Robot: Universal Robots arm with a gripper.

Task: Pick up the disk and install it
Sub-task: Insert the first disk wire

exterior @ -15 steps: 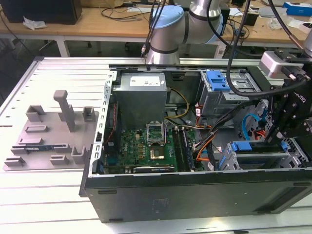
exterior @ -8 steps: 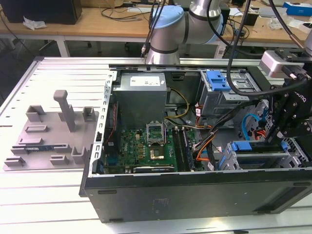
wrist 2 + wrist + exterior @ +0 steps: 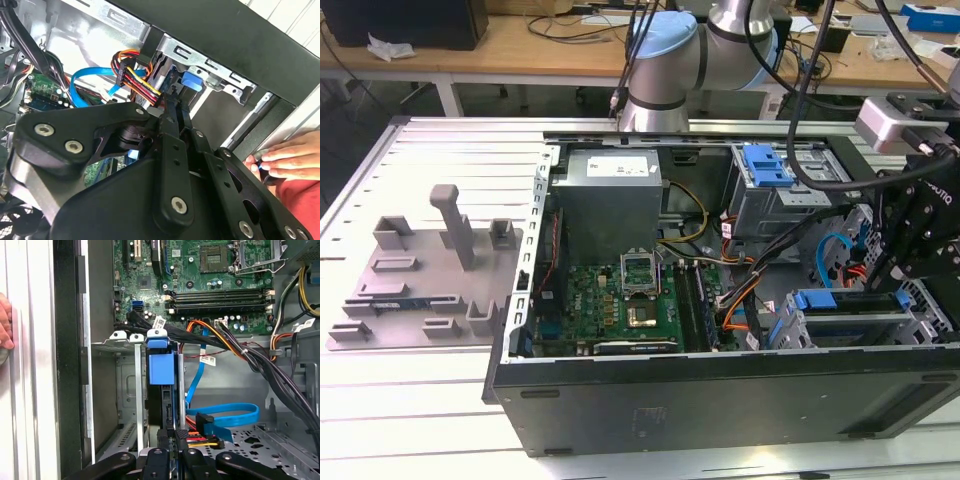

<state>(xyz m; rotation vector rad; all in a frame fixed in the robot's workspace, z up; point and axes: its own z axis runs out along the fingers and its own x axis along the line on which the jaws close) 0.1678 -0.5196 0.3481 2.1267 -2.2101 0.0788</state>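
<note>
Disk [image 3: 161, 390] sits edge-on in cage, just beyond closed gripper [image 3: 170, 440].

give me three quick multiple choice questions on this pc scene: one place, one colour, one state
1. In the exterior view, where is the black gripper?
A over the grey fixture plate
B over the grey metal drive cage, at the exterior view's right
C over the wooden desk

2. What colour is the flat looped cable?
A blue
B green
C white

3. How does the hard disk in its blue plastic carrier sit?
A flat on the table
B slotted on edge in the cage
C on the green board

Answers:
1 B, it hangs above the cage.
2 A, the band is plainly blue.
3 B, cage rails flank it.
</note>
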